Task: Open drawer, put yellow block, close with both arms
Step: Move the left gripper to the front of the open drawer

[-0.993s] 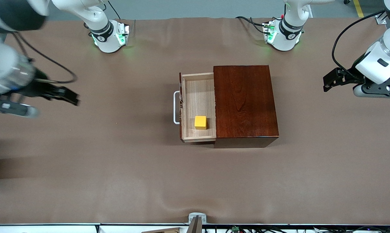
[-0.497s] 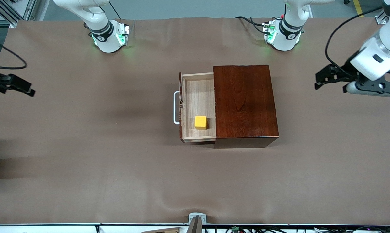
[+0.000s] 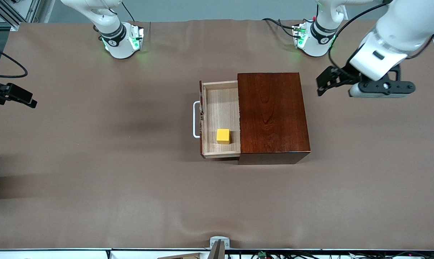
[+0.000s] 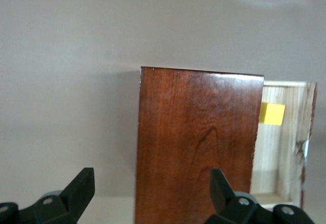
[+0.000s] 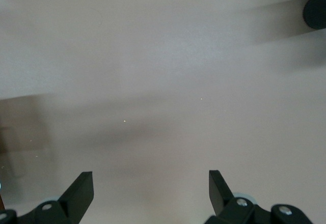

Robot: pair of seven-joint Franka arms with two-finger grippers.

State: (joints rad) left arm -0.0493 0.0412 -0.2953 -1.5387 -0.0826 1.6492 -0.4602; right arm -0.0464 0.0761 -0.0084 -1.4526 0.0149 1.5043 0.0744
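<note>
Since previous frame: left tool (image 3: 323, 83) swung in toward wooden box (image 3: 272, 115), now over bare table (image 3: 94, 180) just beside box's closed end; right tool (image 3: 22, 99) barely shifted, parked at table edge.

Yellow block (image 3: 223, 136) in drawer (image 3: 220, 118), at corner nearest front camera. Drawer pulled out toward right arm's end, handle (image 3: 195, 119) on that side, untouched. Block placed; closing not yet done.

Left tool: fingers (image 4: 81, 188) spread apart, empty. From it: box directly ahead, drawer past box along slide axis.

Right tool: fingers (image 5: 81, 188) wide apart, empty, well apart from handle.

Judgement: right arm on handle side, so push falls to it; left tool nearer box, suited to brace closed end.
</note>
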